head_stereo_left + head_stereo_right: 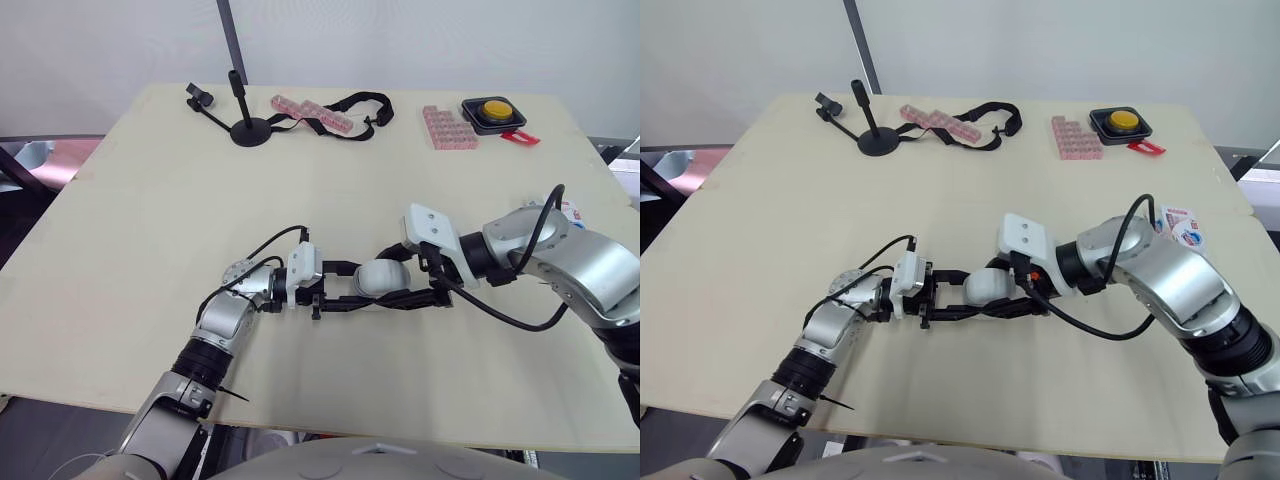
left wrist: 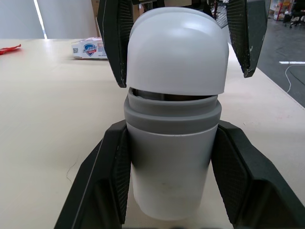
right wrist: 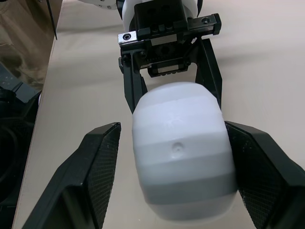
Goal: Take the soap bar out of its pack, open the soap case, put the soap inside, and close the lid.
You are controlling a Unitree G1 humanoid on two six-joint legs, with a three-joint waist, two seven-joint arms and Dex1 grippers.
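Head view: the soap case (image 1: 380, 278) is held above the middle of the worktop (image 1: 150, 250). Left wrist view: the left gripper (image 2: 170, 125) clamps its lower half, and the lid (image 2: 176, 47) stands slightly ajar. Right wrist view: the right gripper (image 3: 172, 125) is open around the lid

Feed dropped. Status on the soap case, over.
Left gripper shut on white plastic soap case, base end. Right gripper around its domed lid, gap showing. White soap pack apart, right edge of table.

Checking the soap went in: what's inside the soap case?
The gap under the white domed lid of the grey plastic soap case shows only shadow; walls hide any contents.
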